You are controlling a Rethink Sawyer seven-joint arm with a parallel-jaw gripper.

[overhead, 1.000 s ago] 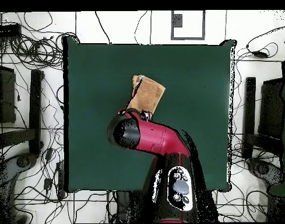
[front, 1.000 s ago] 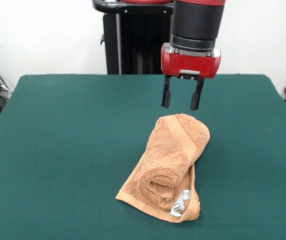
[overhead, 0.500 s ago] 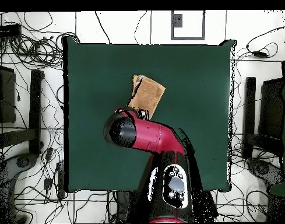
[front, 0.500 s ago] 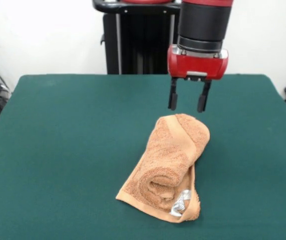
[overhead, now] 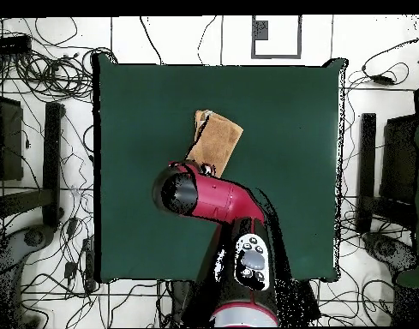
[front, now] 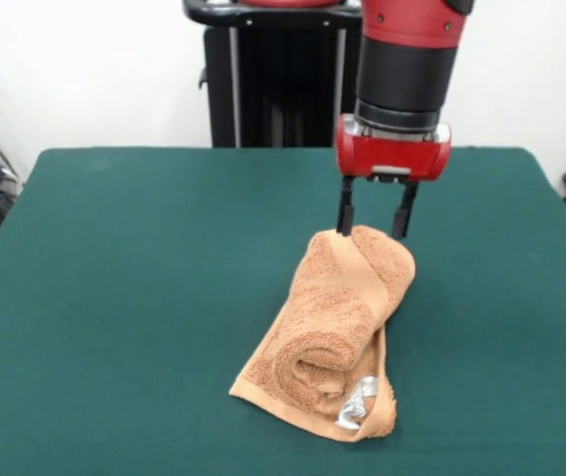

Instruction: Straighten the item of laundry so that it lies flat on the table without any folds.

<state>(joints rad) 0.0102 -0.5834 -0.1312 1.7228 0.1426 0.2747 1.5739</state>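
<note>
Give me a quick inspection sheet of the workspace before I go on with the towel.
Surface: green table, cloth top.
Job's things: orange-tan towel rolled and folded, not flat; white-silver label at its near end.
Clutter: nothing seen on the table.
Gripper: gripper open, tips at the towel's far end, straddling its top fold.
Cables: many loose cables on the floor around the table, none on it.
Surroundings: black pedestal behind the table, white wall, dark equipment on the floor at both sides.
</note>
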